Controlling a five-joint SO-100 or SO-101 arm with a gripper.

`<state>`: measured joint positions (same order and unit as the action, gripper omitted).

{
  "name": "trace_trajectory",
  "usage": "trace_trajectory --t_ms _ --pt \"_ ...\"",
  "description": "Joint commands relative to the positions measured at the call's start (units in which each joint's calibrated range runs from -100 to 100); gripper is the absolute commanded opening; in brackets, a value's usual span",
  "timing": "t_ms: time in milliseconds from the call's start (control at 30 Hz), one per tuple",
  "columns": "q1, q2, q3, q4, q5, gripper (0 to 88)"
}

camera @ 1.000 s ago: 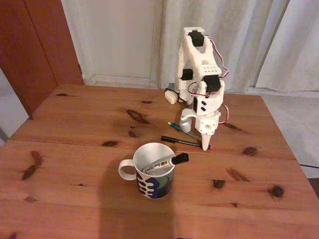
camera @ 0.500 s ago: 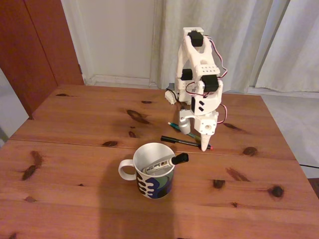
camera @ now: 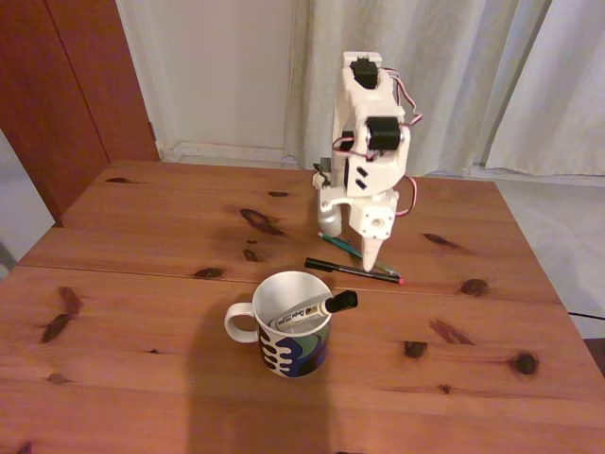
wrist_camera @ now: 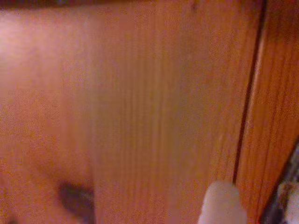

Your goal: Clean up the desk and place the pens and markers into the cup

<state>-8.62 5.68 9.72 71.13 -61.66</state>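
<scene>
bare desk (camera: 142, 312) left, cup (camera: 288, 326) mid-front

There's dark printing along the white barrel of the marker (camera: 309, 313) leaning in the cup (camera: 288, 328), but from the fixed view it's too small to make out much beyond 'Pentel'. The cup's blue and green blotches are pattern, not lettering. Nothing written on the arm's white shells that I can read, and the wrist view is blurred wood grain, no text.

Reddish-brown knotted desk (camera: 142, 312); white mug (camera: 286, 324), blue-green blotches; white black-capped marker (camera: 315, 309); black pen (camera: 352, 270); teal pen (camera: 337, 241); white arm (camera: 367, 142).
</scene>
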Motion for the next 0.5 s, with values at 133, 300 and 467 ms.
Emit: trace_trajectory --t_ms 133,300,467 --pt "2.2 0.1 -3.8 3.1 0.4 8.8" --pt "3.3 2.9 -4.0 6.9 0.9 8.8" --pt "4.2 6.0 -3.7 7.5 1.3 9.1"
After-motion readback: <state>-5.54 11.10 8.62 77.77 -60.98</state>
